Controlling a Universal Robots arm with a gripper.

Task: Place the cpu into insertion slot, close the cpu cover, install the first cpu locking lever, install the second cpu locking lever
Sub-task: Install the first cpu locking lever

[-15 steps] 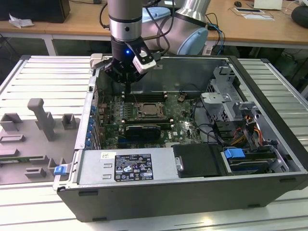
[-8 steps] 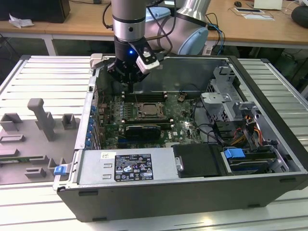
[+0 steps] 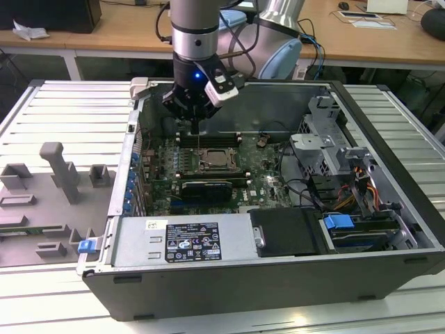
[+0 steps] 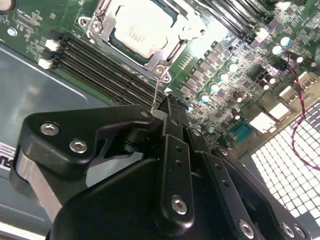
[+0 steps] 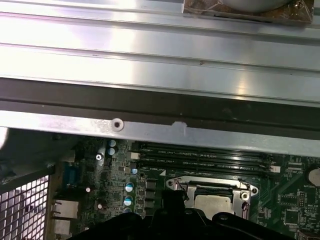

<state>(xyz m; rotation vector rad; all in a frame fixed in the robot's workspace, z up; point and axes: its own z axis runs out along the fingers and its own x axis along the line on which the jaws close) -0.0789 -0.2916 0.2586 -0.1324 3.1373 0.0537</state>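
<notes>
Silver-grey cpu (image 4: pixel 139 28), seated under cpu cover (image 4: pixel 167 52)

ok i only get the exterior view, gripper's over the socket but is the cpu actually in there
Observer: Yes. In the second wrist view the cpu lies flat, framed by the window of the cpu cover, which is down around it.
Operator: and what's the gripper on
Observer: The gripper looks shut on the tip of a thin wire locking lever that stands up from the cover's corner.
</notes>
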